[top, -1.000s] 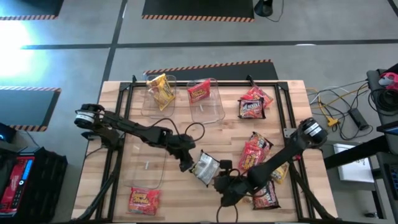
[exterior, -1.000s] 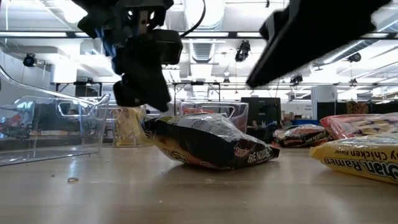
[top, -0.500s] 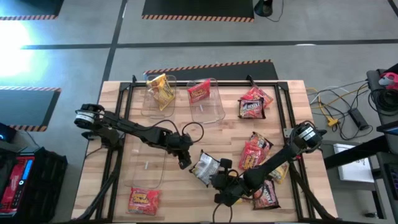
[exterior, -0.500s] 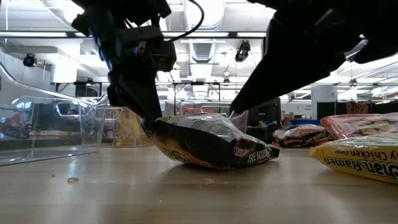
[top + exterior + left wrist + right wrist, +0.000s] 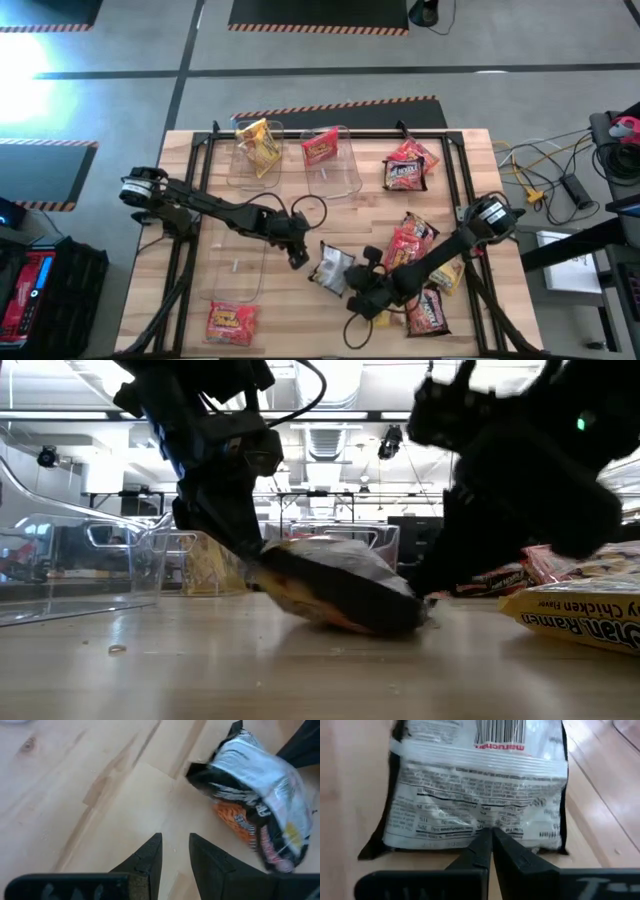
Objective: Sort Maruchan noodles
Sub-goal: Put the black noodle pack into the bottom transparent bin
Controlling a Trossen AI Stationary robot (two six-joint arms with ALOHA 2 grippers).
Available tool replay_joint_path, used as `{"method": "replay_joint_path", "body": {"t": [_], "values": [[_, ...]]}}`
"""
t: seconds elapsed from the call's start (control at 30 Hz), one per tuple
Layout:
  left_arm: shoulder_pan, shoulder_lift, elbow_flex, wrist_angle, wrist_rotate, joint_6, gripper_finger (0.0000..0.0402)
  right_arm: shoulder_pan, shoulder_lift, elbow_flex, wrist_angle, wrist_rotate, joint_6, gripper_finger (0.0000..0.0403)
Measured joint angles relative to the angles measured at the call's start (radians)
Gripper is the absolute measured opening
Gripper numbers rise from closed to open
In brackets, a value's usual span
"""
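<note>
A dark brown-red Maruchan packet (image 5: 332, 270) lies silvery back up on the wood near the table's middle, between both grippers. In the low view the packet (image 5: 340, 585) sits tilted. My right gripper (image 5: 491, 834) is shut, its tips over the packet's back; in the high view it (image 5: 358, 283) is at the packet's near right side. My left gripper (image 5: 175, 842) is slightly open just left of the packet (image 5: 260, 815), apart from it. My right gripper has its shut fingertips (image 5: 485, 842) on the packet's silvery back, just inside one end seam (image 5: 470, 840), coming in low from the table's near right. The fingers hide the exact spot, so whether they press or only rest I cannot tell. The packet stays on the table.
Two clear bins at the far edge hold a yellow packet (image 5: 258, 145) and a red one (image 5: 320, 148). A third clear bin (image 5: 235, 262) lies at the left, with a red-orange packet (image 5: 230, 322) near it. More packets lie at the right (image 5: 407, 165), (image 5: 410, 240), (image 5: 430, 312).
My right gripper has moved down and toward the table's far edge until it reached the dark packet. The packet has turned a little, and slid slightly toward the far edge. In the low view it now stands more tilted than before.
</note>
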Motion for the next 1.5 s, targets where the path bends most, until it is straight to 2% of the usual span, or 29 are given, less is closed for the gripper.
{"method": "replay_joint_path", "body": {"t": [0.2, 0.37, 0.5, 0.9, 1.07, 1.5], "values": [[0.000, 0.000, 0.000, 0.037, 0.009, -0.030, 0.0092, -0.005, -0.002, -0.053, 0.033, 0.002, 0.037, 0.0009], [0.001, 0.000, 0.000, 0.141, 0.132, -0.045, 0.0118, -0.007, -0.002, -0.075, 0.057, -0.006, 0.031, 0.0009], [0.000, 0.000, 0.000, 0.206, 0.174, -0.052, 0.0142, -0.009, -0.002, -0.079, 0.061, -0.005, 0.022, 0.0009], [0.000, 0.002, 0.001, 0.287, 0.174, -0.087, 0.0209, -0.011, -0.002, -0.080, 0.077, -0.006, -0.030, 0.0008], [0.000, 0.039, 0.001, 0.326, 0.173, -0.129, 0.0229, -0.011, -0.001, -0.080, 0.078, -0.007, -0.035, 0.0009], [0.002, 0.119, 0.002, 0.436, 0.172, -0.215, 0.0240, -0.024, -0.001, -0.080, 0.083, -0.011, -0.083, 0.0009]]}}
